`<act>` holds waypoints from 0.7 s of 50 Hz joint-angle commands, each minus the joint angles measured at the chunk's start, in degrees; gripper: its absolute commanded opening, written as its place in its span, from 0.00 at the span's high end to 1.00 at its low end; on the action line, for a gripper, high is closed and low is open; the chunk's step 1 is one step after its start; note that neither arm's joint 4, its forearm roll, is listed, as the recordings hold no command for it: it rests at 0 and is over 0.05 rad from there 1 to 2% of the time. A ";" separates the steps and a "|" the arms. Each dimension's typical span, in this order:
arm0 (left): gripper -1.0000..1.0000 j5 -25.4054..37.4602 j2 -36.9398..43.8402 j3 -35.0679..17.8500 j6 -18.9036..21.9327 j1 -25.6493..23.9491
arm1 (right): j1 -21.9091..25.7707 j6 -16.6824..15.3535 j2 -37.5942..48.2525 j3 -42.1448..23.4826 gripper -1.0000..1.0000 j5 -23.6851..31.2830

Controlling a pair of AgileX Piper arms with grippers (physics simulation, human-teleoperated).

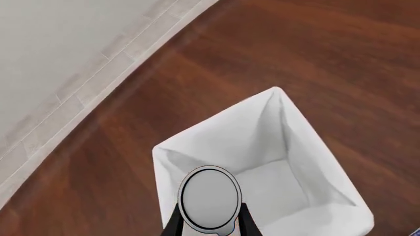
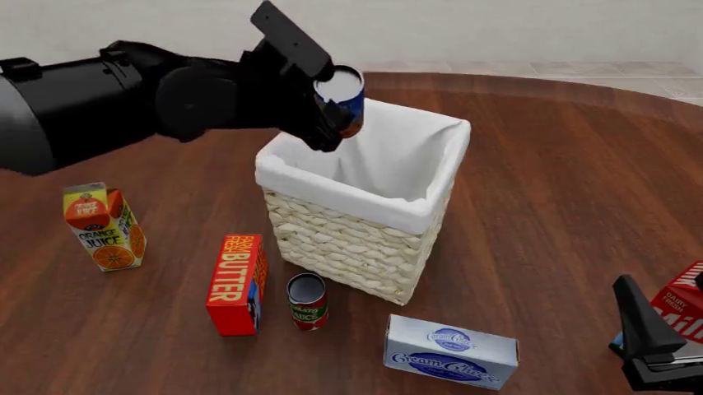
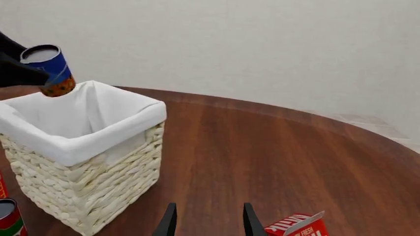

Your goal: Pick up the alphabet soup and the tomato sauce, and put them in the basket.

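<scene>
Dark reddish wood makes up the round surface (image 2: 549, 189), with a pale wall and light floor strip beyond its far edge. Near the middle stands the basket (image 2: 357, 239), its white cloth lining folded over the rim and its woven cream sides showing below.

Reaching in from the left, the left gripper (image 2: 329, 99) has its jaws clamped on the alphabet soup (image 2: 342, 92), which is lifted clear of the surface and hangs above the basket's far left corner, tilted a little. In the left wrist view the can's silver-grey top (image 1: 210, 204) sits between the two dark fingers (image 1: 248, 223), with the white lining of the basket (image 1: 276, 147) open beneath it. The right wrist view shows the same can (image 3: 49, 69) in the air over the basket's rim (image 3: 92, 132), its blue label above an orange band.

The tomato sauce (image 2: 308, 301) stands upright on the surface just near of the basket's front left wall, apart from it. Just left of the can stands a red butter box (image 2: 237, 284), close beside it. Farther left is an orange juice carton (image 2: 104, 227). To the near right of the basket lies a cream cheese box (image 2: 450, 351).

At the near right edge rests the right gripper (image 2: 659, 350), low by the surface, next to a red milk carton (image 2: 683, 309). In its own wrist view the jaws stand apart with nothing between them, fingers (image 3: 168, 222) pointing toward the far side of the table.
</scene>
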 commanded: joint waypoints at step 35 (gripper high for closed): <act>1.00 4.62 8.87 -6.80 2.14 -0.77 | -0.35 -0.14 -0.95 -0.04 0.00 1.06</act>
